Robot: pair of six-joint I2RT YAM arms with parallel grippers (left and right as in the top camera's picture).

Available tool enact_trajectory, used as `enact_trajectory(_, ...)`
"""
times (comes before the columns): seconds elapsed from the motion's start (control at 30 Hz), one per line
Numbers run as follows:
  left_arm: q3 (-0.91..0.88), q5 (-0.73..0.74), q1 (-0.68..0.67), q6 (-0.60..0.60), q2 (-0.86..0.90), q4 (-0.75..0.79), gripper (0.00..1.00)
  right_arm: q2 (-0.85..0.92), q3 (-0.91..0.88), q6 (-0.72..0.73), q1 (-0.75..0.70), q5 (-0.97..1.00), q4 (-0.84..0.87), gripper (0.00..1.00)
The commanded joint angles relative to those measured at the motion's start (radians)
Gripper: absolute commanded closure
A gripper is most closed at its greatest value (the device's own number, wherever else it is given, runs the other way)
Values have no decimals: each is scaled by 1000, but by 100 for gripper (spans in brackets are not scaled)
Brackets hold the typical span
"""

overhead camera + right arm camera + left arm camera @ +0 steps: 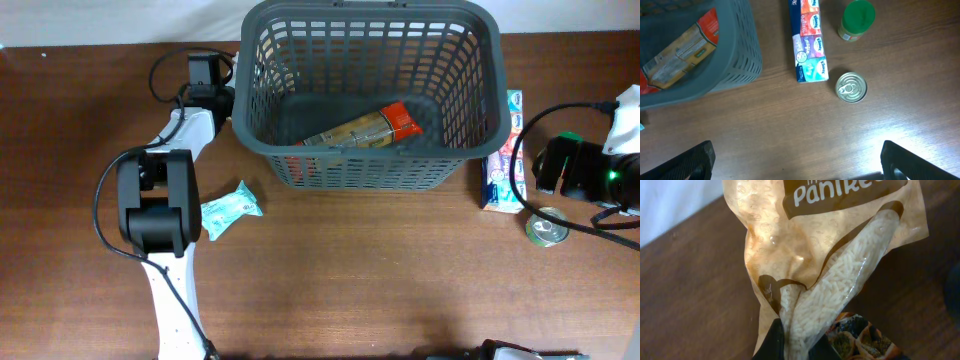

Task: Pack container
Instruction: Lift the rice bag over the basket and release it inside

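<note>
At the far middle of the counter (350, 290), the container (465, 100) holds just one orange-and-red packet (365, 128), so the packing looks barely begun. Near its left wall, the left end effector (797, 340) is clamped on a tan printed bag of rice (840, 275), likely the next item in, while the right end effector (797, 152) hangs spread wide and empty. A teal packet (230, 210), a tissue pack (505, 150), a tin can (547, 228) and a green-lidded jar (857, 17) remain on the counter.
</note>
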Motion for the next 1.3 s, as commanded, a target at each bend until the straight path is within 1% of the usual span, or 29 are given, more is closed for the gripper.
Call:
enact_trajectory(0.0,-25,-52,39,-22,-48,-70,99,3,2,-11,-3,-13,0,1)
enact_trajectory(0.03,-25,-52,47,-23,-79,-85,98,3,2,-11,-3,-13,0,1)
enact_trajectory(0.2,-25,-51,105,-100,-254,-161,99,3,2,-11,-3,-13,0,1)
enact_trajectory(0.37,-25,-51,140,-99,-399,-217,99,3,2,-11,-3,-13,0,1)
enact_trajectory(0.47,-25,-45,142,-97,-495,-213,98,3,2,-11,-3,-13,0,1)
enact_trajectory(0.53,-25,0,140,-65,-576,-195,98,3,2,-11,-3,-13,0,1)
enact_trajectory(0.63,-24,72,140,-61,-688,-148,99,3,2,-11,-3,-13,0,1)
enact_trajectory(0.7,-19,153,139,-23,-754,-131,98,3,2,-11,-3,-13,0,1)
enact_trajectory(0.77,-14,218,128,-11,-803,-132,98,3,2,-11,-3,-13,0,1)
enact_trajectory(0.87,-11,265,87,13,-840,-160,99,3,2,-11,-3,-13,0,1)
enact_trajectory(1.03,-6,243,-53,183,-844,-312,99,3,2,-11,-3,-13,0,1)
enact_trajectory(1.17,-6,144,-152,278,-836,-396,98,3,2,-11,-3,-13,0,1)
enact_trajectory(1.27,-6,138,-195,339,-803,-428,98,3,2,-11,-3,-13,0,1)
